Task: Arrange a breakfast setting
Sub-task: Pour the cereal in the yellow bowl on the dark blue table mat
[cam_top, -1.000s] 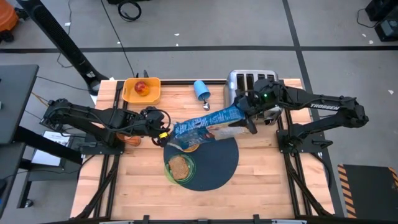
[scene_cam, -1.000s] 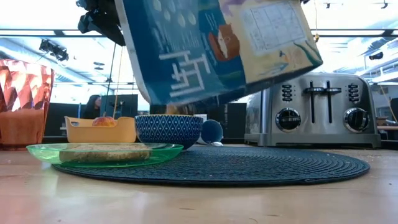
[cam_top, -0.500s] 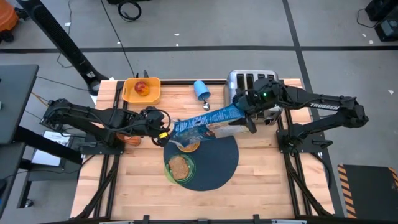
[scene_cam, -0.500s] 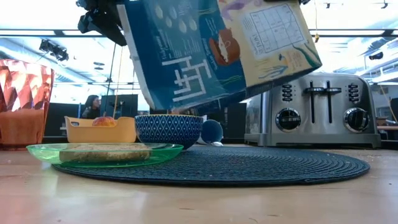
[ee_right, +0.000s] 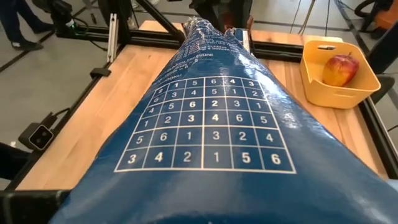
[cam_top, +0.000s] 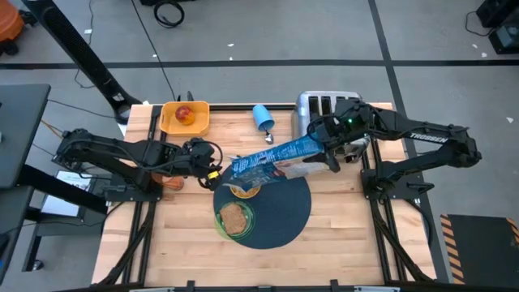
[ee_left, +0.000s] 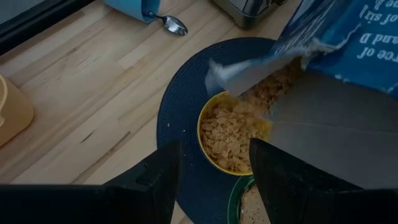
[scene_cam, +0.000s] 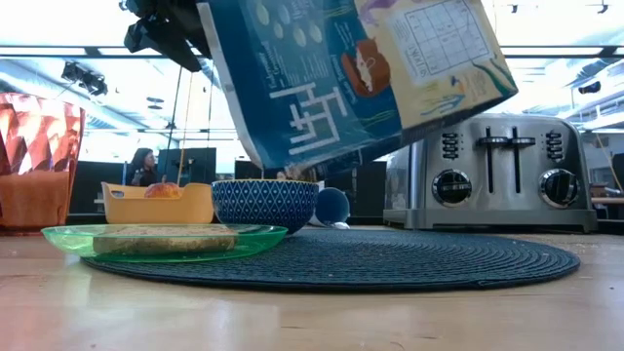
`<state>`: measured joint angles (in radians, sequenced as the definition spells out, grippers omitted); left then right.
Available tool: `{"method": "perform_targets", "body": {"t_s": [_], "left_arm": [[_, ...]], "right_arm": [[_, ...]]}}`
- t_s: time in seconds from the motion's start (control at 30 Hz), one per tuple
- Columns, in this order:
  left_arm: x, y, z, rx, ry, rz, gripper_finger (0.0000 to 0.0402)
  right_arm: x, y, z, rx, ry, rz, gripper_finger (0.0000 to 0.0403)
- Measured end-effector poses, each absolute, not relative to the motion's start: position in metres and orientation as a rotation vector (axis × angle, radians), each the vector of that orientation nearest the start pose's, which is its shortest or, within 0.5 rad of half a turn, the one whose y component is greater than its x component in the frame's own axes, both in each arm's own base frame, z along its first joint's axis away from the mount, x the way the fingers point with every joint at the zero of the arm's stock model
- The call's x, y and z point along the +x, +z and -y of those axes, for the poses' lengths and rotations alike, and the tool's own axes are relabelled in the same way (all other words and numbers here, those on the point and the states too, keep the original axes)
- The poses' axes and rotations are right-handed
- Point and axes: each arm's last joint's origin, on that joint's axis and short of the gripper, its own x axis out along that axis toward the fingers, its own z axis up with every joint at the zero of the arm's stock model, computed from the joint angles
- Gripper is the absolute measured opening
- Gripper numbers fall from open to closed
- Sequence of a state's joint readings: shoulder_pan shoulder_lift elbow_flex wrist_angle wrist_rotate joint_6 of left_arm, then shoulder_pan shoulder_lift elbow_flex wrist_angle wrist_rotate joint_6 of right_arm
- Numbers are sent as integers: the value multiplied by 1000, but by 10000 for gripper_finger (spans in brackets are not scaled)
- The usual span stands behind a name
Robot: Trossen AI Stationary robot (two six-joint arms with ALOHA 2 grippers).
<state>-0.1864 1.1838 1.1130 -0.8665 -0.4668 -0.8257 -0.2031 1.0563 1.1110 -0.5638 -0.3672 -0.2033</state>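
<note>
My right gripper (cam_top: 327,154) is shut on a blue cereal box (cam_top: 272,161), which hangs tilted over the bowl (ee_left: 233,140). The bowl is yellow inside, blue-patterned outside (scene_cam: 264,204), holds flakes and stands on the round dark mat (cam_top: 284,211). Flakes show at the box's open mouth (ee_left: 280,81). My left gripper (ee_left: 214,149) is open and empty, above the mat's left side beside the bowl. The green plate with toast (cam_top: 234,218) lies on the mat's near left edge. The apple (cam_top: 185,115) sits in the yellow tray. The blue cup (cam_top: 263,116) lies on its side by the spoon (cam_top: 269,138). My right gripper holds the cereal box at its closed end (cam_top: 312,148), coming from the table's right side. The box itself hides the fingers in the right wrist view (ee_right: 211,124). The box is lifted clear and tilted, its open end down over the bowl.
The silver toaster (cam_top: 328,109) stands at the back right, just behind my right gripper. The yellow tray (cam_top: 185,118) is at the back left. The orange tumbler (cam_top: 172,183) stands by my left arm. Bare wood lies along the near edge (cam_top: 268,264).
My right gripper has gone a little toward the table's right edge with the cereal box. The box's open end has stayed down over the bowl.
</note>
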Motion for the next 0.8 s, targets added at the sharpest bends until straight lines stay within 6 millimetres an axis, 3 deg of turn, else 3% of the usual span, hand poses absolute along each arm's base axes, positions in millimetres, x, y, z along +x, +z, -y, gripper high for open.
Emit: {"method": "perform_targets", "body": {"t_s": [0.6,0.8], "left_arm": [[193,347,22,-503,570,-518,196],[189,351,21,-509,572,-489,196]], "right_arm": [[190,332,32,12,147,-371,273],[180,312,30,46,137,-315,272]]}}
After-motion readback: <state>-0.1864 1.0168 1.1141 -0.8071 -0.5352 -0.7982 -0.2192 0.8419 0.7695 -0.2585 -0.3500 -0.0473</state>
